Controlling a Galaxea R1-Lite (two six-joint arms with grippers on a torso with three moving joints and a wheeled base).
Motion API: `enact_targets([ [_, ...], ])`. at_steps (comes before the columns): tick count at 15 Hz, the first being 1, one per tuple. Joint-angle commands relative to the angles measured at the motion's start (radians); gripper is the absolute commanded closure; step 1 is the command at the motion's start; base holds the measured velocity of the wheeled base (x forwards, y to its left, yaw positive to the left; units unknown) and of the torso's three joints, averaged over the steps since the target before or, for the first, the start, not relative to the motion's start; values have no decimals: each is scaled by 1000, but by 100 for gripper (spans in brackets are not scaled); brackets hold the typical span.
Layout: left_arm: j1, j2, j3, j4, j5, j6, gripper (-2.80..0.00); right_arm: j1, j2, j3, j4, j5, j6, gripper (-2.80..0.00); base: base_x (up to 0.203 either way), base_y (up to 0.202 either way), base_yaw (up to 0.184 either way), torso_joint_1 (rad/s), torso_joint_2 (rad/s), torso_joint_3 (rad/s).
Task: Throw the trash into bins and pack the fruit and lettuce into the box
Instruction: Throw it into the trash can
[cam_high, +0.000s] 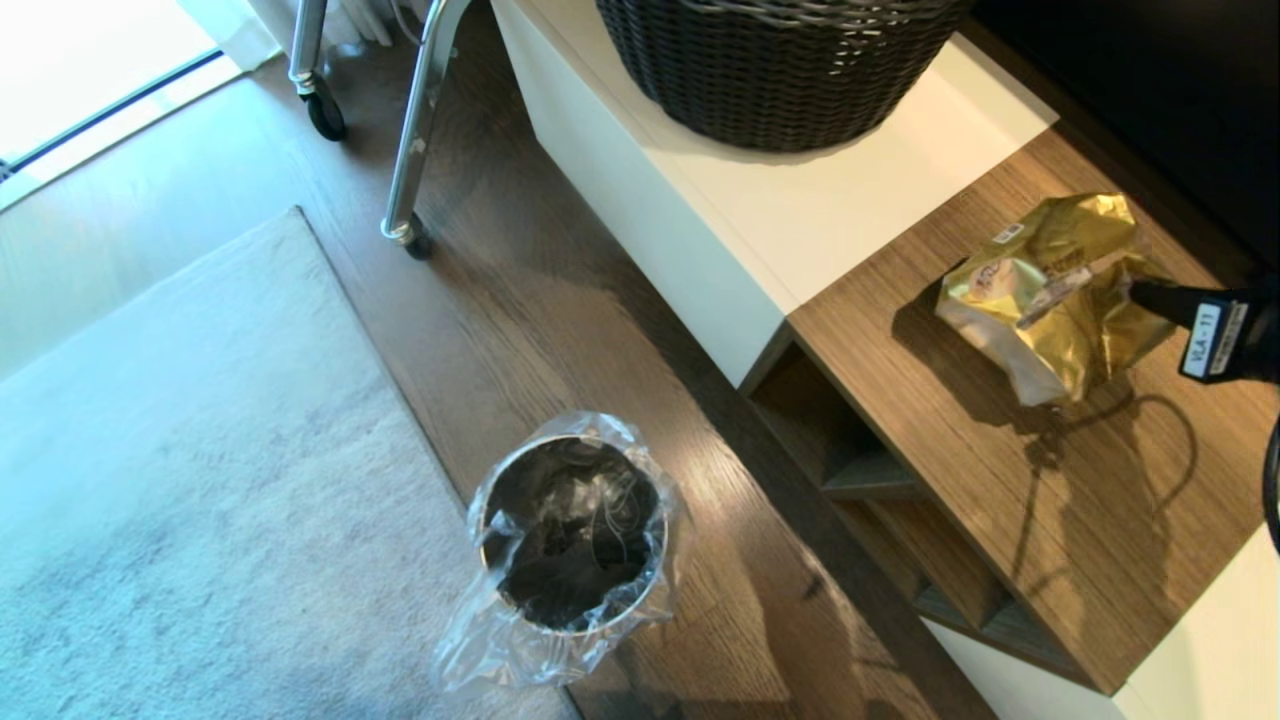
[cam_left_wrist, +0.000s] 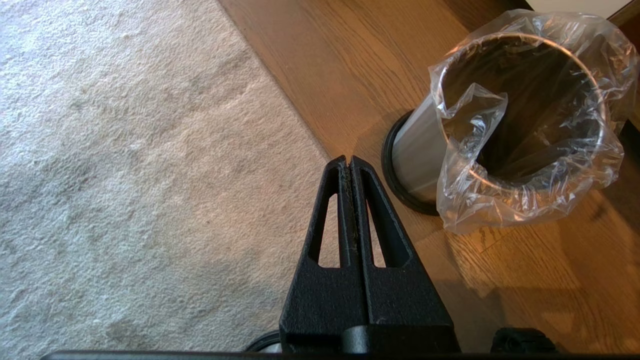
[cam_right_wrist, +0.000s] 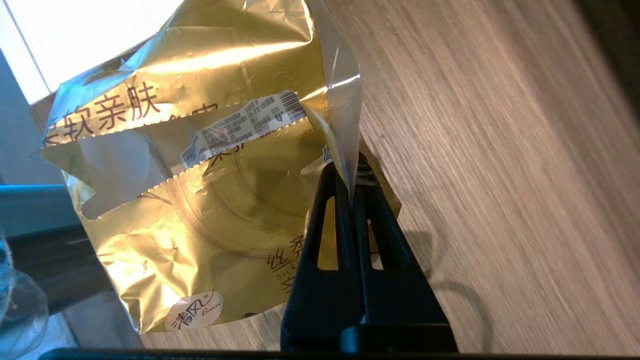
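The steel bin (cam_high: 572, 535), lined with a clear bag, is seen on the wood floor (cam_high: 560, 300) beside the carpet (cam_high: 180, 480); it appears to hold no trash, though the dark interior is hard to read. No tissue, fruit, lettuce or box is in view, so those steps are judged to be outstanding. The left tool (cam_left_wrist: 349, 165) is held fully closed on nothing, pointed nearly level over the carpet edge just beside the bin. To the right, the gold wrapper (cam_high: 1055, 290) is gripped at one edge by the right tool (cam_right_wrist: 352, 192), the fingers pinched tight on the foil, with the wrapper at the wood bench (cam_high: 1000, 420). Disposal of the wrapper is judged to be under way; the transfer to the bin is not yet done.
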Motion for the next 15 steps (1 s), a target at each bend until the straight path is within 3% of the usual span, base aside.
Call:
enact_targets([
  [1, 0, 0, 0, 0, 0, 0, 0, -1, -89, 65, -4, -9, -2, 0, 0, 0, 0, 0, 0, 0],
  [15, 0, 0, 0, 0, 0, 0, 0, -67, -674, 569, 13, -7, -3, 0, 0, 0, 0, 0, 0, 0],
])
